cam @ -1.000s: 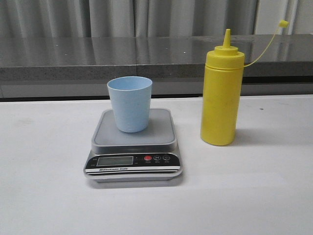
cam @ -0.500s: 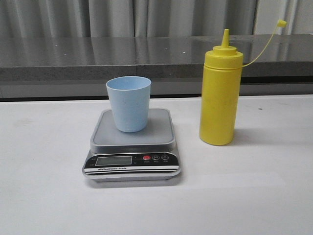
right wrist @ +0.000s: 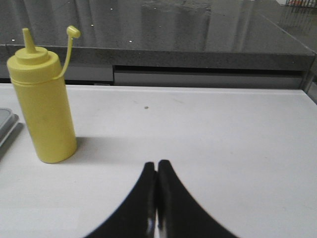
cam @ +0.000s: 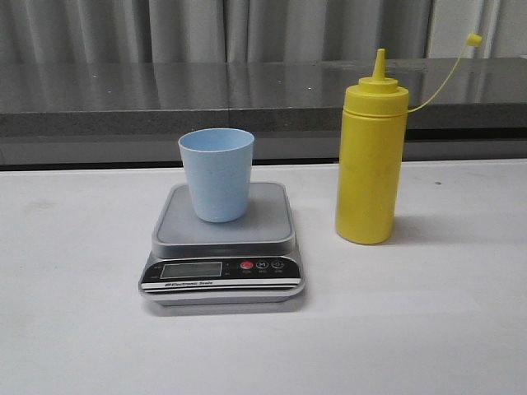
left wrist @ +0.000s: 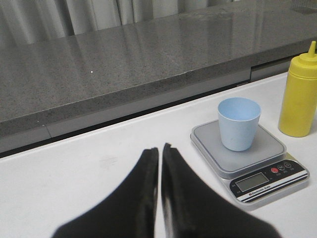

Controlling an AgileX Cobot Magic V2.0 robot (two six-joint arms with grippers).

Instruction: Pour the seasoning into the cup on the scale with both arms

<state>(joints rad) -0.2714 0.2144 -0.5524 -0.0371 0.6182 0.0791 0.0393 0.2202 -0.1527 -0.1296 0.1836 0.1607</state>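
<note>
The pale blue cup [cam: 216,173] stands upright on the silver scale [cam: 222,247] near the table's middle. The yellow seasoning bottle [cam: 371,160] stands upright to the right of the scale, its cap hanging off on the tether [cam: 473,39]. No gripper shows in the front view. In the left wrist view my left gripper [left wrist: 160,148] is shut and empty, well short of the cup [left wrist: 239,123] and scale [left wrist: 257,158]. In the right wrist view my right gripper [right wrist: 156,163] is shut and empty, apart from the bottle [right wrist: 43,104].
A grey stone ledge [cam: 165,99] runs along the back of the white table [cam: 428,321], with grey curtains behind it. The scale's display [cam: 191,269] and red button [cam: 246,266] face the front.
The scale, cup and bottle sit slightly left and higher in the picture than a second ago, all by the same small amount. Since half a second ago nothing on the table has moved.
</note>
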